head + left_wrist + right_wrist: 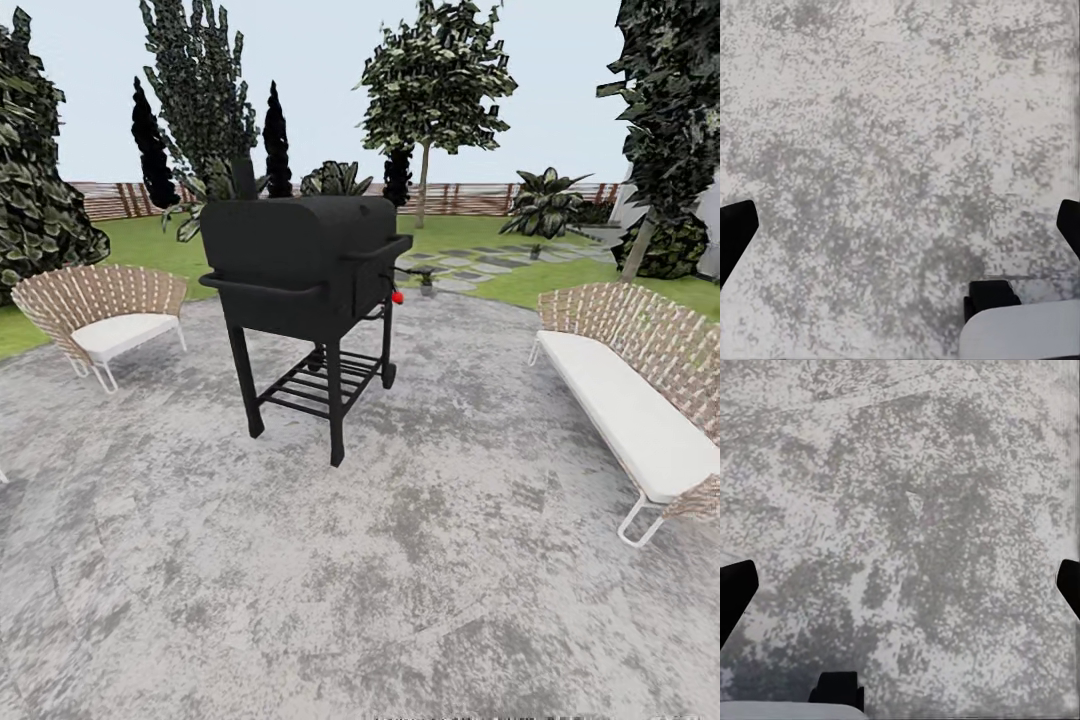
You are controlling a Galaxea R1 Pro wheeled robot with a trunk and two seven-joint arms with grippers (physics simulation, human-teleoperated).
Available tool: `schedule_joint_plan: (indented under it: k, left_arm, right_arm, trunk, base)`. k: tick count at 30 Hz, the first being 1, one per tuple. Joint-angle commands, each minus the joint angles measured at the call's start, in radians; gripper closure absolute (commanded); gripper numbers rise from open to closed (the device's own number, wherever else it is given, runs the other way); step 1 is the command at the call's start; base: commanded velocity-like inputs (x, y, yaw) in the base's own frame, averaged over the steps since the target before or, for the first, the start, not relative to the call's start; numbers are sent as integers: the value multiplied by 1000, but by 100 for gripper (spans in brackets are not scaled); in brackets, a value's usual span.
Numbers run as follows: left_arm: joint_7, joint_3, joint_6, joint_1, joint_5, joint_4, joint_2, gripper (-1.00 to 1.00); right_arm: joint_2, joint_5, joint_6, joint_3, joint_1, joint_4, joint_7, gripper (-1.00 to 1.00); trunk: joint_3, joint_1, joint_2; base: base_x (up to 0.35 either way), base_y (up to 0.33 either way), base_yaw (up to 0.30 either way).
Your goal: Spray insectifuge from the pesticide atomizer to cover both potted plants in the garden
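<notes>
The garden lawn (150, 240) with grey stepping stones (470, 265) and a brown slatted fence (105, 200) lies beyond the round paved patch (400, 560). A small low dark object (428, 285) sits on the paving edge behind the grill; it is too small to name. A red spot (397, 296) shows at the grill's right side, and I cannot tell what it belongs to. The pesticide atomizer and the potted plants cannot be made out. My left gripper (900, 232) and right gripper (900, 589) both hang open over bare paving, holding nothing.
A black grill (300, 290) on legs stands mid-patio straight ahead. A woven chair (105, 315) with a white cushion is at the left, a long woven bench (640, 390) at the right. Trees and a large leafy bush (545, 205) line the lawn.
</notes>
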Motion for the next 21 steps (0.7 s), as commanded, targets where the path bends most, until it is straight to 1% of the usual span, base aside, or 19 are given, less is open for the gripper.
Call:
schedule_joint_plan:
  k: [1, 3, 15, 21]
  left_arm:
    - [0, -1, -4, 0, -4, 1, 0, -100]
    - [-1, -2, -4, 0, -4, 1, 0, -100]
    - [0, -3, -3, 0, -4, 1, 3, -100]
    - [0, -3, -3, 0, -4, 1, 4, -100]
  right_arm:
    - [0, 0, -3, -1, -1, 1, -1, -100]
    - [0, 0, -3, -1, -1, 1, -1, -100]
    - [0, 0, -3, 0, -1, 1, -1, -100]
    - [0, 0, -3, 1, -1, 1, -1, -100]
  trunk:
    - [-2, 0, 0]
    - [-3, 0, 0]
    - [-51, 46, -84]
    - [-71, 69, -126]
  base:
    - [0, 0, -262]
    - [0, 0, -262]
    - [0, 0, -263]
    - [0, 0, -290]
